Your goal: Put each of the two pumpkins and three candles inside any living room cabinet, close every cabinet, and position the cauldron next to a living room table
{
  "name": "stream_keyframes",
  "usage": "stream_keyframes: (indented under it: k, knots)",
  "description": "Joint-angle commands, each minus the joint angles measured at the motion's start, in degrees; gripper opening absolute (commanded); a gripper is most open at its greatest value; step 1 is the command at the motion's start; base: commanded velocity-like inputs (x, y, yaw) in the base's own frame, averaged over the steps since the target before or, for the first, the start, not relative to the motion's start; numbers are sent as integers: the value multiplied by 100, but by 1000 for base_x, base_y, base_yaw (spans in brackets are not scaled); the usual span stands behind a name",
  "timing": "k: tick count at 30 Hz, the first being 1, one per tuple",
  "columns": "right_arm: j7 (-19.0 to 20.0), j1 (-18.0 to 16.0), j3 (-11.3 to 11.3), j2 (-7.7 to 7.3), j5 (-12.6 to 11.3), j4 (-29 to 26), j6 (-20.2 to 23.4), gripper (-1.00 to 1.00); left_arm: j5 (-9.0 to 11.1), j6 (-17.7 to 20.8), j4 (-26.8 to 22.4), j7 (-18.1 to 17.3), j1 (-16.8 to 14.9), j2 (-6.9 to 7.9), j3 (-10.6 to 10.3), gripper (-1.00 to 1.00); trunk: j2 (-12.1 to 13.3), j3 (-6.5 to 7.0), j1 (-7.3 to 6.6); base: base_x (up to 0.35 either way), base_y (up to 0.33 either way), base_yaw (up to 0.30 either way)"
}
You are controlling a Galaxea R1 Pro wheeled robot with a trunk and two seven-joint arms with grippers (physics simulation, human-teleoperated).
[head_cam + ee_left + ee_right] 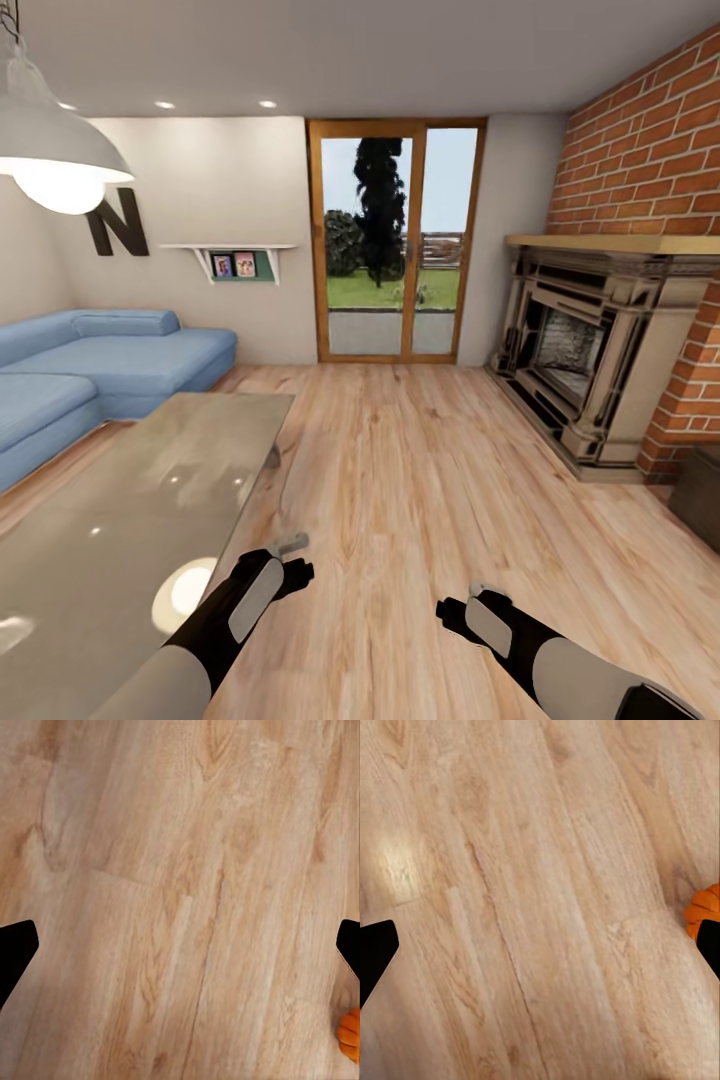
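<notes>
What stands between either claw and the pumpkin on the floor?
Nothing visible. Both wrist views show bare wood floor between the open claws and a pumpkin lying at the frame edge; the left claw and right claw hold nothing.

A pumpkin [349, 1035] shows at the edge of the left wrist view: a small orange, ribbed, rounded shape, cut off by the frame so that just a slice of its side can be seen. It rests on the pale wooden floor [180, 870], with bare planks all around the visible part. Its stem is out of sight.

The right wrist view shows a pumpkin [703, 909] too, orange with darker grooves between its ribs, again partly cut by the frame and partly hidden behind a dark fingertip. It also lies on the floor planks. Whether this is the same pumpkin or the second one cannot be told.
</notes>
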Motion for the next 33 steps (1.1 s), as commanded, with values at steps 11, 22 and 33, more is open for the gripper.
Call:
stream_keyframes:
  k: [11, 22, 33]
  knots:
    - [-40, -3, 36, -8, -30, -20, 24, 100, 60, 5, 1, 57, -4, 3, -19, 100, -3, -7, 3, 339, 26, 0]
    - [-40, -3, 38, -15, -30, -20, 24, 100, 60, 8, 1, 57, -4, 3, -19, 100, -3, -7, 3, 341, 1, 0]
    - [-40, -3, 38, -15, -30, -11, 24, 100, 60, 7, 1, 57, -4, 3, -19, 100, -3, -7, 3, 341, 0, 0]
